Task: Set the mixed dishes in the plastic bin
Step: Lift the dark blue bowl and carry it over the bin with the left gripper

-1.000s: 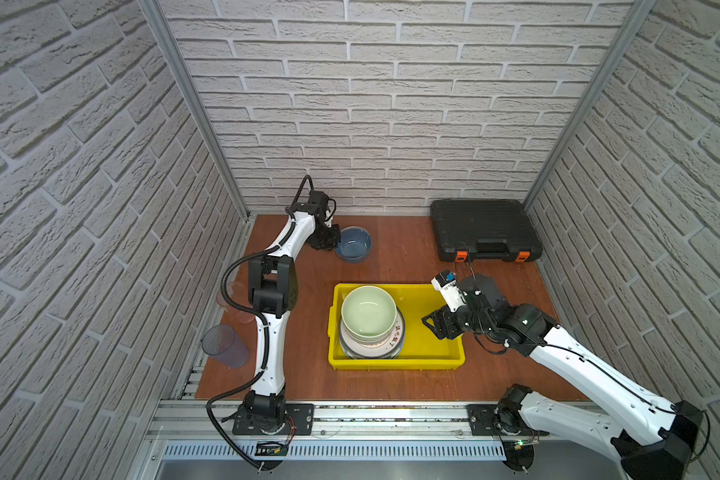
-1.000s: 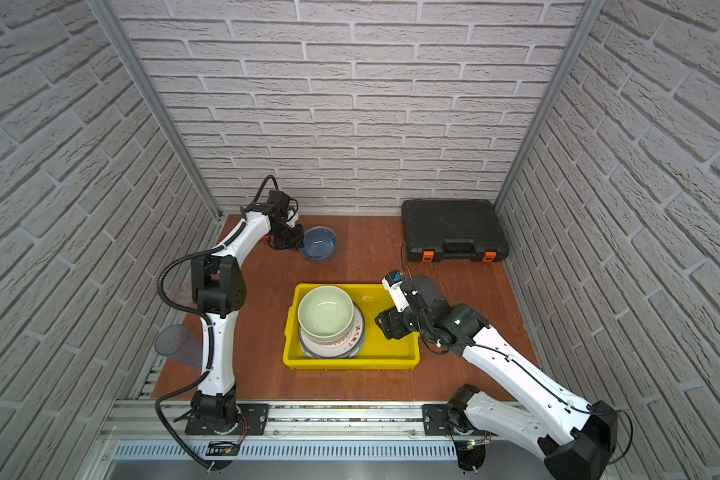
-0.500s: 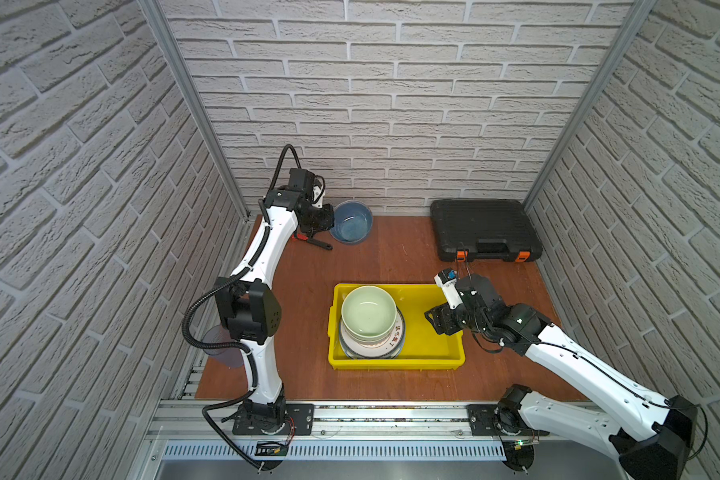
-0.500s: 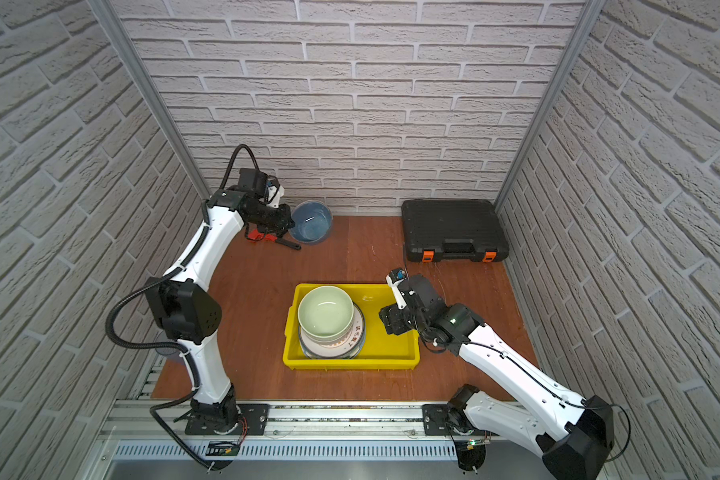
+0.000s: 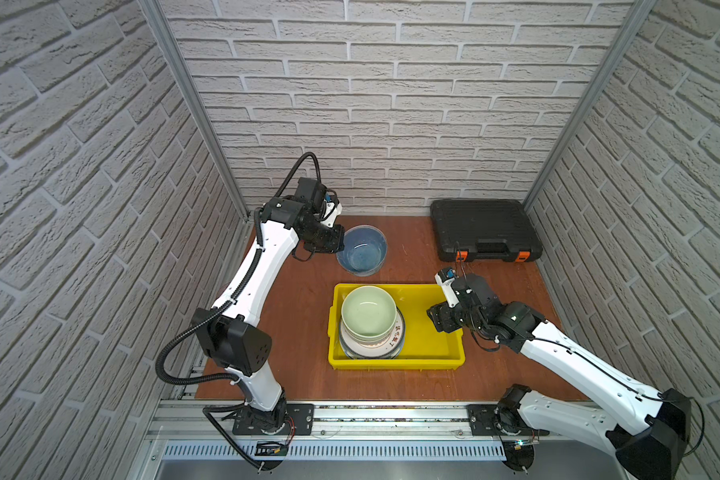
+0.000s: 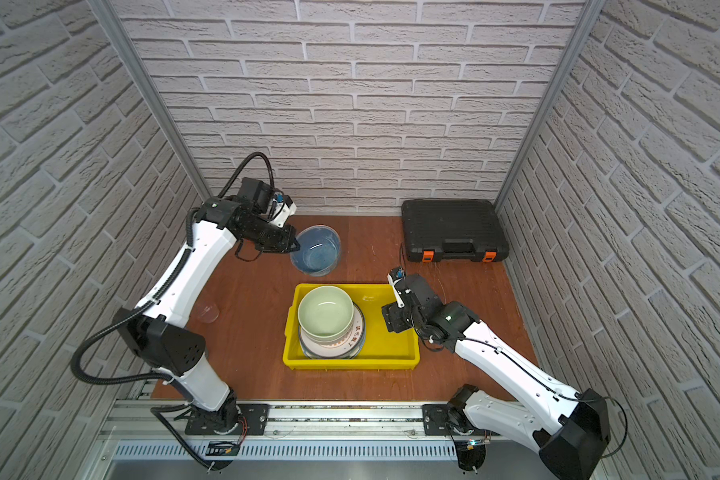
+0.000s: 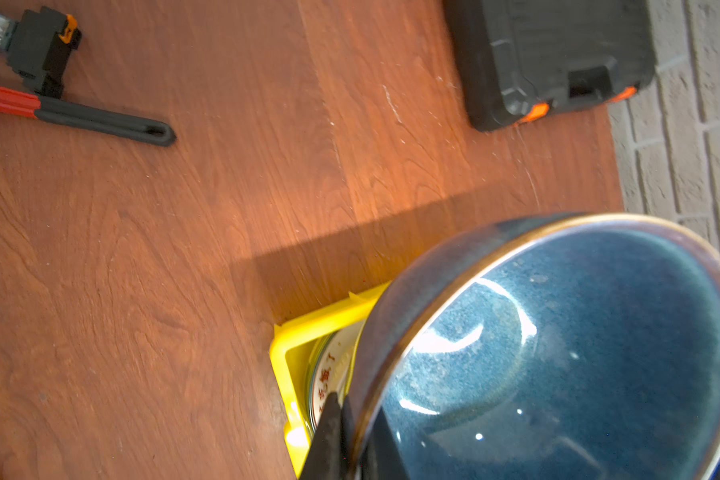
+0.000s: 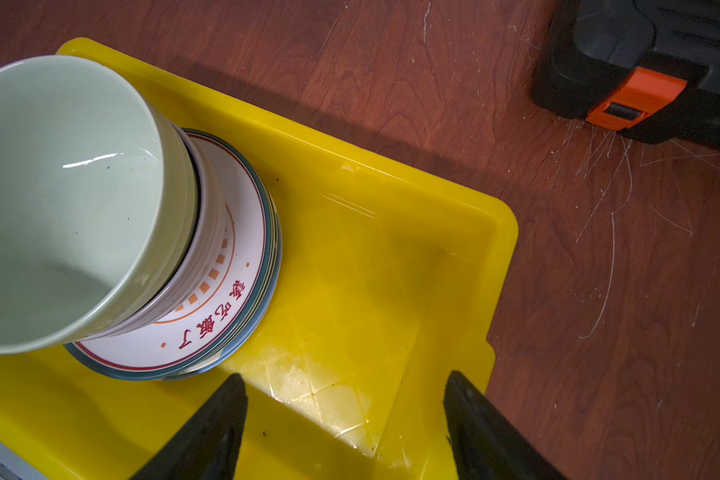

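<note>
My left gripper (image 5: 338, 246) (image 6: 294, 245) (image 7: 346, 409) is shut on the rim of the dark-blue bowl (image 5: 362, 250) (image 6: 316, 250) (image 7: 558, 353). It holds the bowl in the air, tilted, behind the plastic bin's far left corner. The yellow plastic bin (image 5: 395, 365) (image 6: 350, 362) (image 8: 391, 270) holds a pale-green bowl (image 5: 368, 309) (image 6: 325, 309) (image 8: 59, 187). That bowl sits nested in a lilac bowl (image 8: 208, 249) on stacked printed plates (image 5: 398, 337) (image 8: 208, 332). My right gripper (image 5: 437, 322) (image 6: 391, 322) (image 8: 345, 376) hangs open over the bin's right end, holding nothing. A see-through tumbler (image 6: 207, 311) stands at the table's left.
A black case with orange latches (image 5: 483, 228) (image 6: 454, 228) (image 7: 549, 54) (image 8: 661, 54) lies at the back right. A red-and-black wrench (image 7: 80, 118) lies on the wooden table near the back left. Brick walls close in three sides.
My left gripper has lifted the dark-blue bowl off the table at the back and carried it up and toward the bin. The right gripper has stayed over the bin's right end.
</note>
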